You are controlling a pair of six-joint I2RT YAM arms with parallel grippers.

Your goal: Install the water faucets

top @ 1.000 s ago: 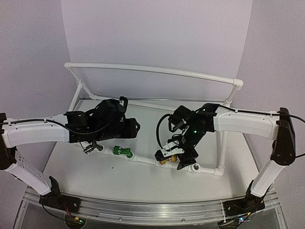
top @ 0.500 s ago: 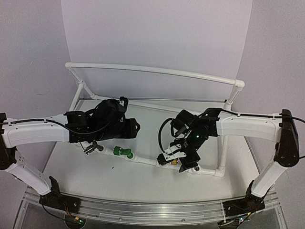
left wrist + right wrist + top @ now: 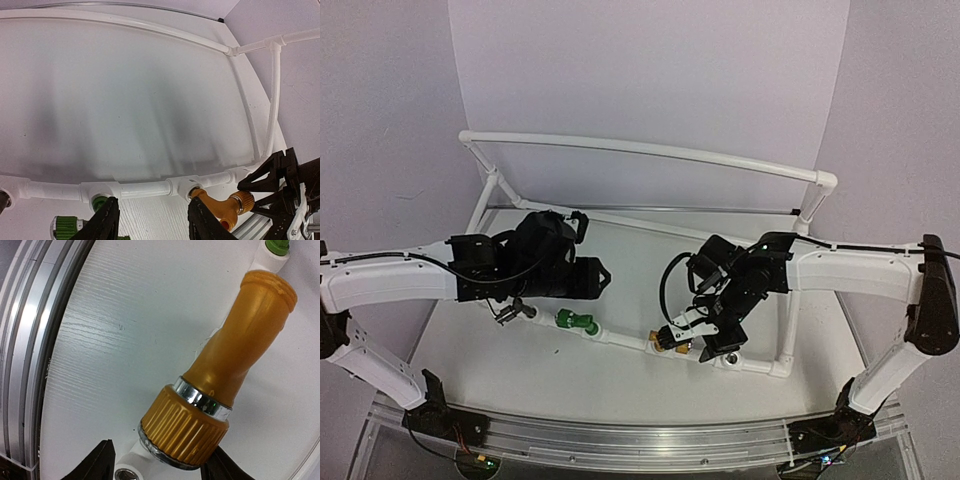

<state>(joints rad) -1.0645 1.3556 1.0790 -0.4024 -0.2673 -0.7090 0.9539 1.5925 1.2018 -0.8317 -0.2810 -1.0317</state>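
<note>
The brass water faucet (image 3: 667, 338) sits in a socket of the white pipe frame (image 3: 620, 337). My right gripper (image 3: 694, 334) is open, its jaws straddling the knurled gold cap (image 3: 186, 428). The right finger (image 3: 226, 468) is at the cap. The left finger (image 3: 96, 463) stands apart from it. The green faucet (image 3: 577, 320) and the dark grey faucet (image 3: 513, 310) sit in sockets further left. My left gripper (image 3: 592, 280) hovers over the pipe, open and with nothing in it, its fingers (image 3: 105, 223) just short of the green faucet (image 3: 100, 202) and the brass one (image 3: 223, 208).
An open pipe socket (image 3: 730, 356) lies just right of the brass faucet, also below the cap as a socket (image 3: 125, 474). The frame's raised back rail (image 3: 640, 148) and right side pipe (image 3: 785, 310) border the white tabletop. A metal rail (image 3: 620, 440) runs along the near edge.
My right gripper has shifted slightly right and its jaws still stand open around the brass faucet's cap. The left arm has edged a little left. The frame's back right corner has moved slightly.
</note>
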